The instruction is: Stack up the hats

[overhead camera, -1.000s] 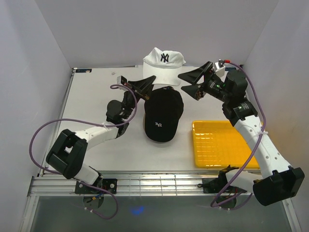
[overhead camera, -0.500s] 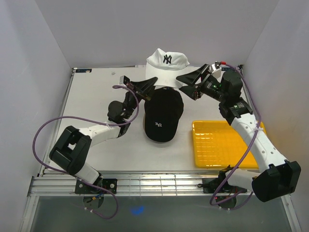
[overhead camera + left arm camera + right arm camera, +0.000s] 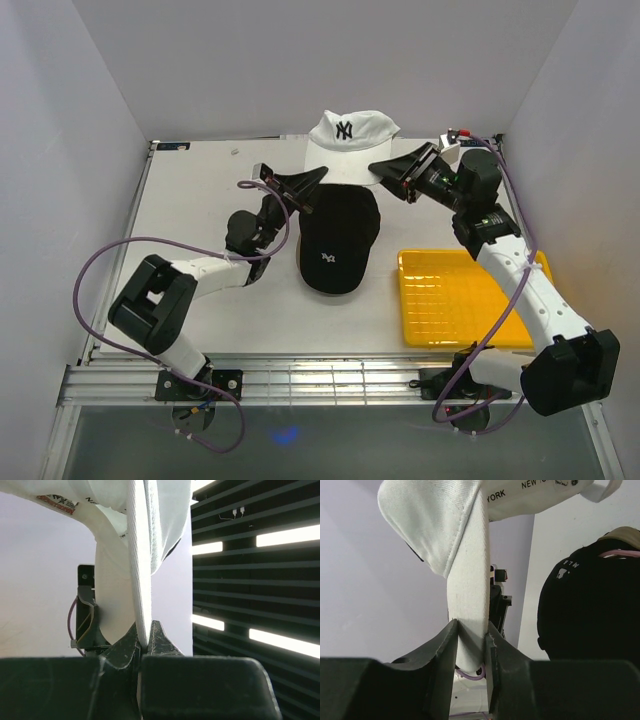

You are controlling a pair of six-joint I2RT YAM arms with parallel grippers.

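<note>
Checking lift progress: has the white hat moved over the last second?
Yes. The white hat has shifted rightward in the top view, judged against the black hat, which stayed put.

The white cap (image 3: 347, 138), pinched in the left end effector (image 3: 144, 641) and the right end effector (image 3: 470, 630), is matt woven cloth with fine twill ribs and stitched seams. Both end effectors look like black moulded plastic with a dull sheen. Beneath them, the black cap (image 3: 338, 238) is matt cloth with pale embroidery. Beside the right end effector's arm, the yellow tray (image 3: 420, 262) is glossy gridded plastic. The desk (image 3: 195, 215) is smooth and matt.
</note>
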